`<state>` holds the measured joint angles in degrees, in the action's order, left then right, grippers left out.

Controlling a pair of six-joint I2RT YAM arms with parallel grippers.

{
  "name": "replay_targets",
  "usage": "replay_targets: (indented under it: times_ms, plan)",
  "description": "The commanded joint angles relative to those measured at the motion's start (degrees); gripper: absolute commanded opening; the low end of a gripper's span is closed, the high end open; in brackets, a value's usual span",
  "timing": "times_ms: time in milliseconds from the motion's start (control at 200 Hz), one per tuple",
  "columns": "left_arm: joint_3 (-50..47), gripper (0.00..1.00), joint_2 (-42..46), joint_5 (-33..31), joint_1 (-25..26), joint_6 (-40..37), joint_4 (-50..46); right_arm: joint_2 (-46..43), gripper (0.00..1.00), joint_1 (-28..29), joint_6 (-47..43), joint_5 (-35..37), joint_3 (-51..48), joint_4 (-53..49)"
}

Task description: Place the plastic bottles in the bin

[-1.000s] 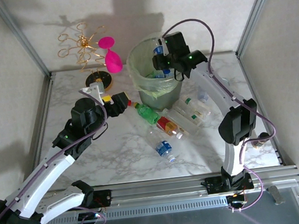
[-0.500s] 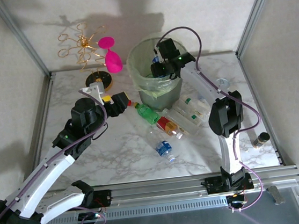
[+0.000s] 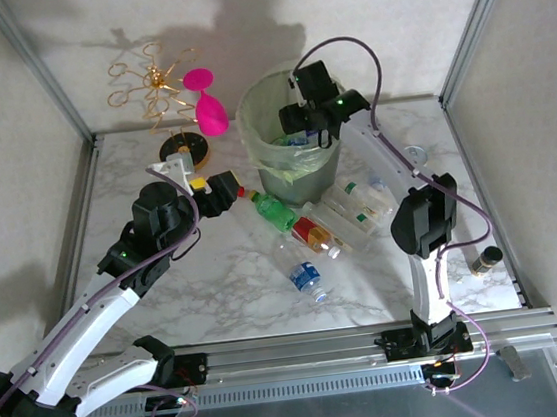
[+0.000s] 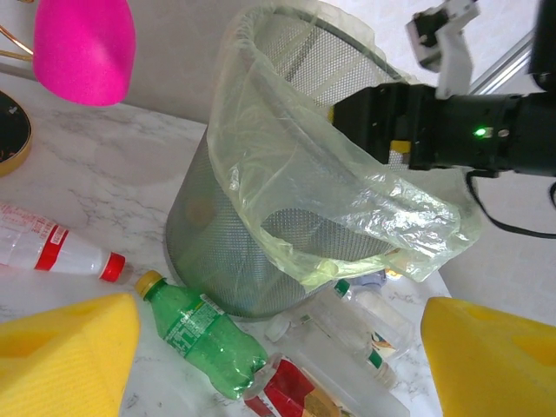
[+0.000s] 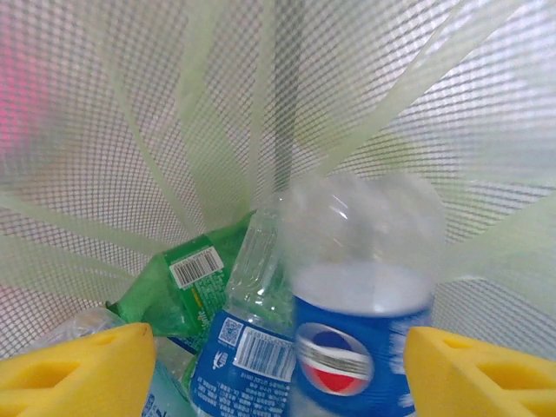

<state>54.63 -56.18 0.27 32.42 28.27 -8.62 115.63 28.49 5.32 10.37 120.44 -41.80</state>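
The right arm has swung left since the earlier frame, while the right gripper (image 3: 297, 132) has stayed at the mouth of the bin (image 3: 253, 111). The left arm has not shifted.

In the right wrist view the yellow pads (image 5: 74, 369) stand apart. A blue-labelled bottle (image 5: 360, 343) sits between them, blurred, with a clear gap on its left side. I judge it just released and dropping, not held.

Below it, inside the bin, lie a green bottle (image 5: 187, 282) and another blue-labelled bottle (image 5: 248, 352), so part of the job is done.

Much is left. On the table just near of the bin lie:
- a green bottle with a yellow cap (image 3: 274, 212);
- a red-labelled bottle (image 3: 312, 233), near and right of it;
- a blue-labelled one (image 3: 307, 278), nearer still;
- a cluster of clear bottles (image 3: 356, 210) to the right of the bin's base.

A clear bottle with a red cap (image 4: 56, 252) lies left of the green one. I count at least six outside.

The left gripper (image 3: 234, 189) hangs left of the bin with its pads (image 4: 61, 360) spread and nothing between them. The green bottle is just ahead of it, low between the pads in the left wrist view, and looks like the nearest pick. The pink goblet (image 3: 208, 106) stands just left of the bin.
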Motion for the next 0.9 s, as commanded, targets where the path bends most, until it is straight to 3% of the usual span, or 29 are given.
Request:
replay_targets:
  times_ms: [0, 200, 355, 526, 706, 891]
  plan:
    - [-0.36, 0.84, 0.71, -1.42, -0.43, 0.03, 0.96, -4.97, 0.74, 1.34, 0.65, 2.44, 2.69, -1.33]
    - [-0.53, 0.83, 1.24, -2.2, -0.52, 0.6, 0.49, -11.16, 0.73, 3.89, 1.83, 3.21, 0.11, -1.56]
    - [-0.49, 0.83, 2.02, -2.94, -0.49, 1.09, 0.02, -20.45, 0.69, 6.97, 3.5, 3.65, -9.69, 0.71]
    - [-0.24, 0.82, 3.25, -4.23, -0.52, 2.41, -0.91, -31.09, 0.54, 11.0, 5.16, 4.01, -22.27, 2.76]
    - [2.66, 0.83, 3.23, -5.82, -1.44, 7.45, -7.42, -38.94, 0.47, 19.88, 5.07, 9.17, -33.83, 2.93]
    - [-0.72, 0.83, 7.56, -0.28, -7.37, 11.27, -10.01, -42.32, 0.49, 27.84, 5.94, 11.6, -42.17, 4.29]
